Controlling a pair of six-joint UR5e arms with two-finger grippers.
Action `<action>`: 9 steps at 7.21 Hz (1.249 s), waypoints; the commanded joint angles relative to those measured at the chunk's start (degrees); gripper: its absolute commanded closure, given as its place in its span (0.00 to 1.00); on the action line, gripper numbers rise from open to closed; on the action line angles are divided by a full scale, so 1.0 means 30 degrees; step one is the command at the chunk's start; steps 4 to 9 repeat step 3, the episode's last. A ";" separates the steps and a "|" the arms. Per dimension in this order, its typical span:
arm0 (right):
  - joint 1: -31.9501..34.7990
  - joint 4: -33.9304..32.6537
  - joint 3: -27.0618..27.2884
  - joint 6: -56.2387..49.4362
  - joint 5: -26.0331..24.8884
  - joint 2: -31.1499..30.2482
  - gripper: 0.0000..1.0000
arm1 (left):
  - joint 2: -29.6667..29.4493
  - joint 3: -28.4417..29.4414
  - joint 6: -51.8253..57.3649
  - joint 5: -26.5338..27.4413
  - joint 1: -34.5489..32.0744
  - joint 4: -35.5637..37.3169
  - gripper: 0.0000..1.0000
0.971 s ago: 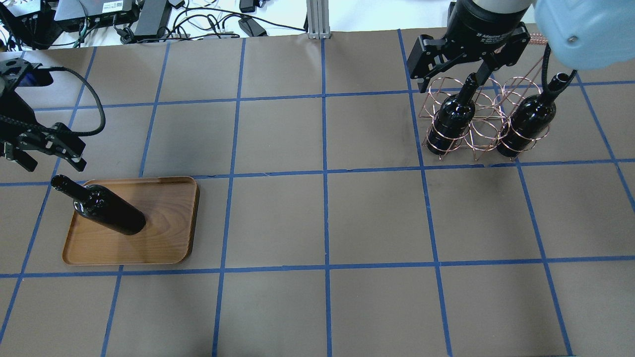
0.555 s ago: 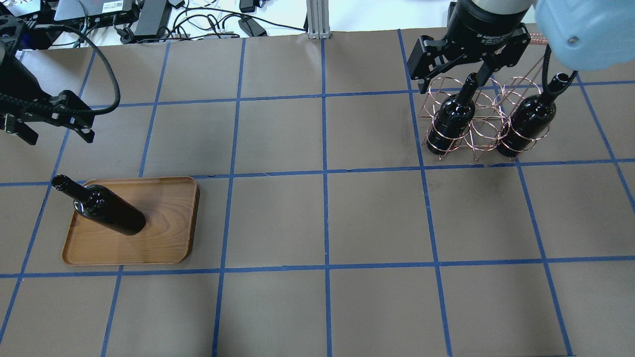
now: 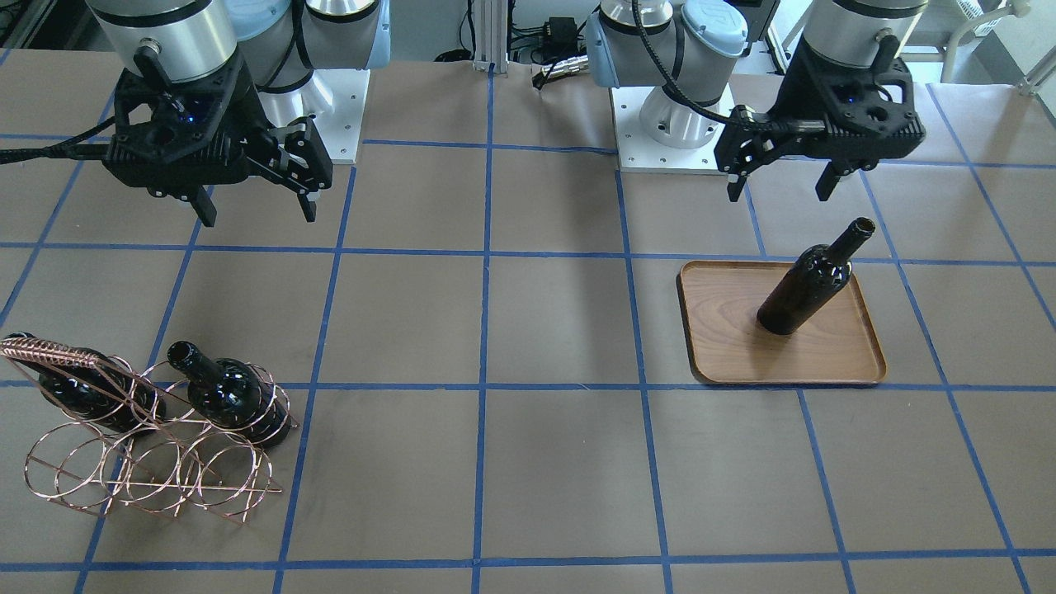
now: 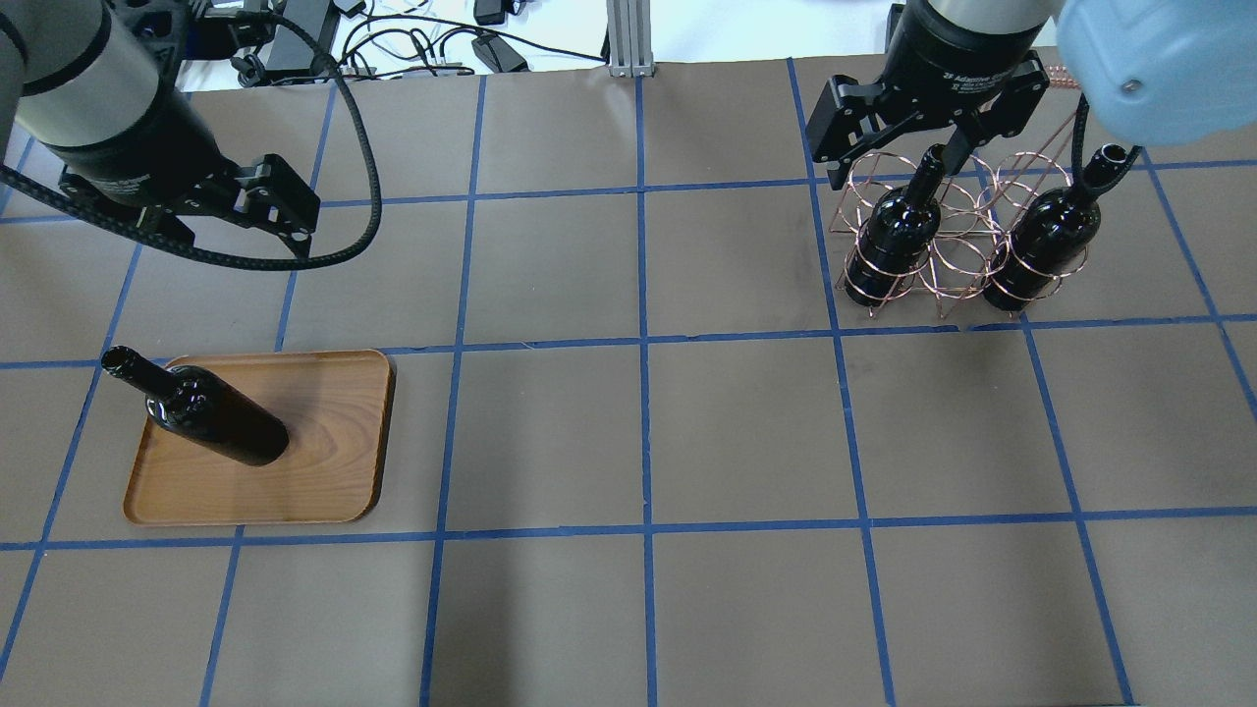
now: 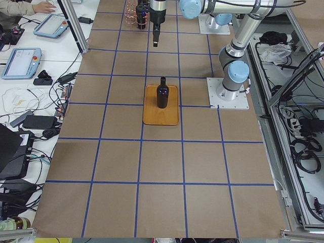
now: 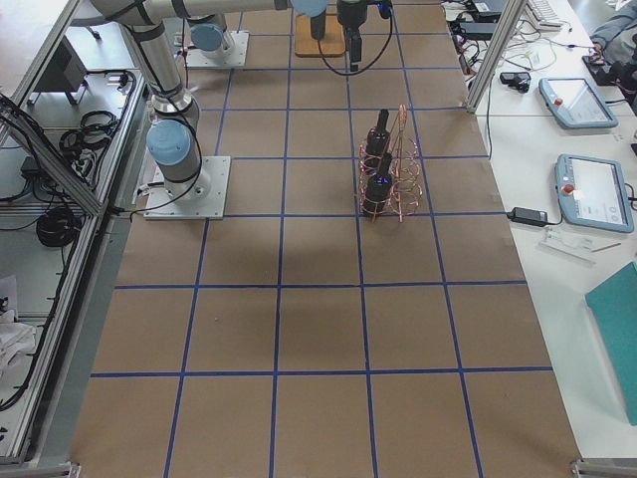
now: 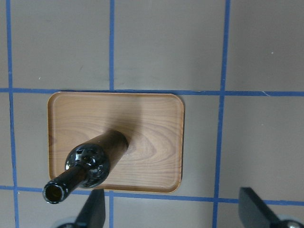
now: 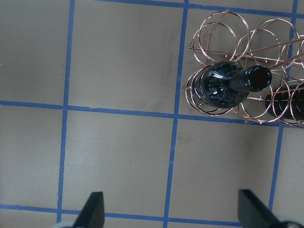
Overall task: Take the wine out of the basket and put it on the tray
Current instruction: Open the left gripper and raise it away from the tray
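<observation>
Logging blue-taped brown-paper tabletop, cables at 12, we see wine bottle upright on wooden tray at 8 o'clock; wire basket holds two bottles at 2; left gripper, right gripper both spread, empty.

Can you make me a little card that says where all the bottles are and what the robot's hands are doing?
tray: one bottle standing on it
basket: two bottles in it
left gripper: open, empty, raised near the tray
right gripper: open, empty, touching no bottle
left to move: two
</observation>
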 commanded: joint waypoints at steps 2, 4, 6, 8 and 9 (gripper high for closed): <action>-0.0058 -0.0128 -0.0015 -0.0088 -0.0175 -0.0023 0.00 | 0.0274 -0.0162 0.0326 -0.1235 -0.0457 0.0058 0.00; -0.0058 -0.0128 -0.0015 -0.0088 -0.0205 -0.0052 0.00 | 0.0304 -0.0162 0.0297 -0.1235 -0.0457 0.0058 0.00; -0.0058 -0.0128 -0.0015 -0.0088 -0.0205 -0.0052 0.00 | 0.0304 -0.0162 0.0297 -0.1235 -0.0457 0.0058 0.00; -0.0058 -0.0128 -0.0015 -0.0088 -0.0205 -0.0052 0.00 | 0.0304 -0.0162 0.0297 -0.1235 -0.0457 0.0058 0.00; -0.0058 -0.0128 -0.0015 -0.0088 -0.0205 -0.0052 0.00 | 0.0304 -0.0162 0.0297 -0.1235 -0.0457 0.0058 0.00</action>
